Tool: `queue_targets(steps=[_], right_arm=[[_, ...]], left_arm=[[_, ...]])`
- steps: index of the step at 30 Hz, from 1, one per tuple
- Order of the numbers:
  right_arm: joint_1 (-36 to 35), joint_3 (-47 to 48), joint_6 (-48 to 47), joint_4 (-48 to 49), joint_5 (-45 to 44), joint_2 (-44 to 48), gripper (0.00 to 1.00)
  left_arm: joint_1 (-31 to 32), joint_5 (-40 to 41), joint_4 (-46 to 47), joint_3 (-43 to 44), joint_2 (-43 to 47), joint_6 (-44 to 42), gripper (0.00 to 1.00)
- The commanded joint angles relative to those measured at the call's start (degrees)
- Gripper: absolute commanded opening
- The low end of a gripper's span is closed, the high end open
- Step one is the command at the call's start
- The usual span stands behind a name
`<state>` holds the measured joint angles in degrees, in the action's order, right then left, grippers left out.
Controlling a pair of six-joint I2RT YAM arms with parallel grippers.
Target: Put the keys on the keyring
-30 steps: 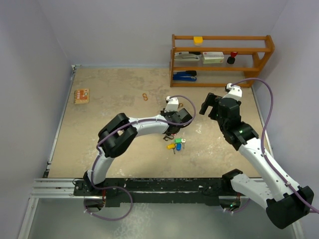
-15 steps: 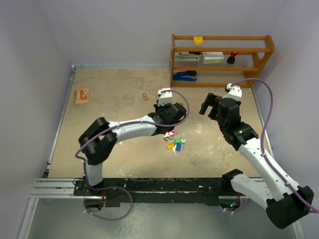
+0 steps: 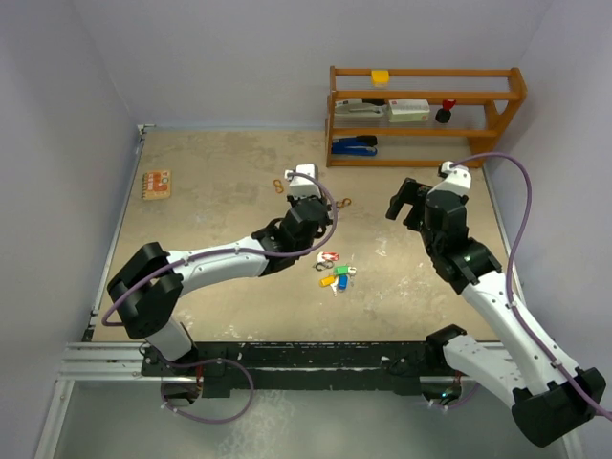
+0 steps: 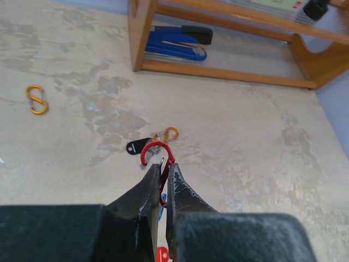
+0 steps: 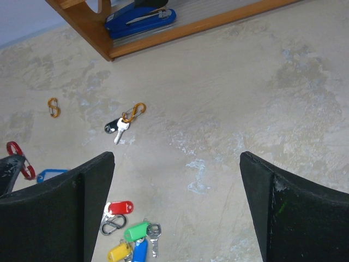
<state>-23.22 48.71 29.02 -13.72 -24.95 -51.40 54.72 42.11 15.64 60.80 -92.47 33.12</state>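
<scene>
Left arm (image 3: 220, 258): jaws pressed together on a red clip (image 4: 157, 152), probably the keyring here. Something blue dangles under it, can't tell what. A black key (image 4: 137, 146) on an orange clip (image 4: 169, 132) lies just ahead of them. The keys (image 3: 335, 273) sit bunched on the bench (image 3: 210, 191), back toward the bases and slightly right of those jaws. Right arm (image 3: 459, 253): jaws spread wide, empty, farther out. I'd say the left is nearer the bunch.
</scene>
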Motion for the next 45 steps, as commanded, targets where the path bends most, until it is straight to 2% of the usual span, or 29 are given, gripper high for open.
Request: queue_targets(steps=[1,12,19,29,45], right_arm=[[0.2,0.2,0.3,0.5,-2.2,1.7,1.0],[0.3,0.6,0.0,-0.5,-2.9,2.7,1.0],[0.3,0.8,0.1,-0.7,-2.9,3.1,1.0],[0.3,1.0,-0.1,-1.5,-3.5,4.4,1.0],[0.5,1.2,-0.4,-2.5,-4.4,5.9,1.0]], left_arm=[[-1.4,-9.5,11.0,-2.5,2.1,-2.4,0.0],[-5.1,-20.8,17.4,-2.8,-2.4,1.1,0.0],[-6.1,-22.1,24.4,-2.2,-7.3,0.7,0.0],[-7.1,-28.0,33.7,1.1,-16.2,3.9,0.0],[-7.9,-34.1,33.7,13.2,-27.7,6.7,0.0]])
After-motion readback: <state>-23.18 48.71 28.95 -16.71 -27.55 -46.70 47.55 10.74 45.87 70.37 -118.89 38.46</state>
